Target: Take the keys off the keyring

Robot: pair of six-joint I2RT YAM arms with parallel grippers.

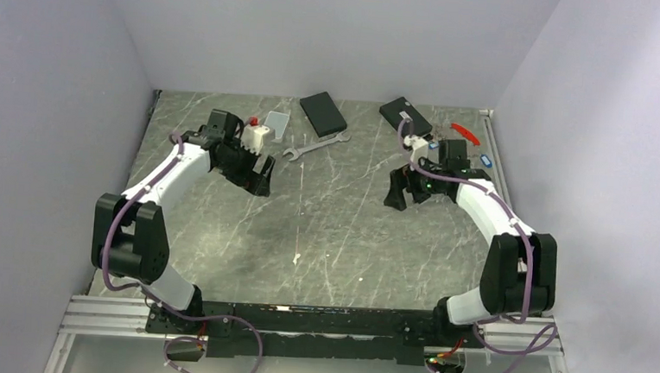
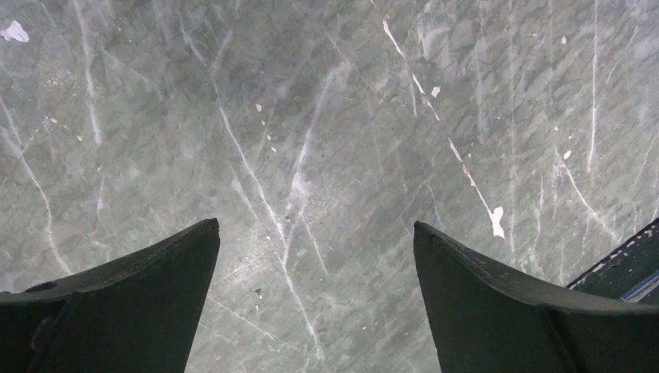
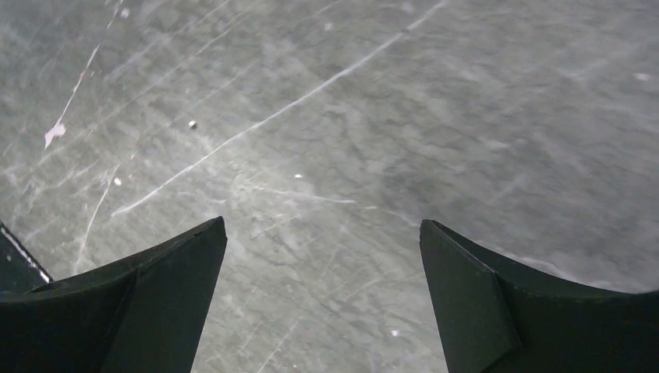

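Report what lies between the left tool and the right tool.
Nothing: the stretch from left tool to right tool is bare tabletop in the top view; the wrench lies farther back.

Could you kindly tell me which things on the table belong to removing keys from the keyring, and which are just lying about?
Job: red keyring; blue-headed key.
Lying about: silver wrench; black box; second black box; clear sheet.

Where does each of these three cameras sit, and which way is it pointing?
Top external: above and behind the arms, looking down on the table; both arms show.
Left wrist: on the left arm, facing bare table between the open left gripper.
Right wrist: same, with the open right gripper.
Shared: the marble table.
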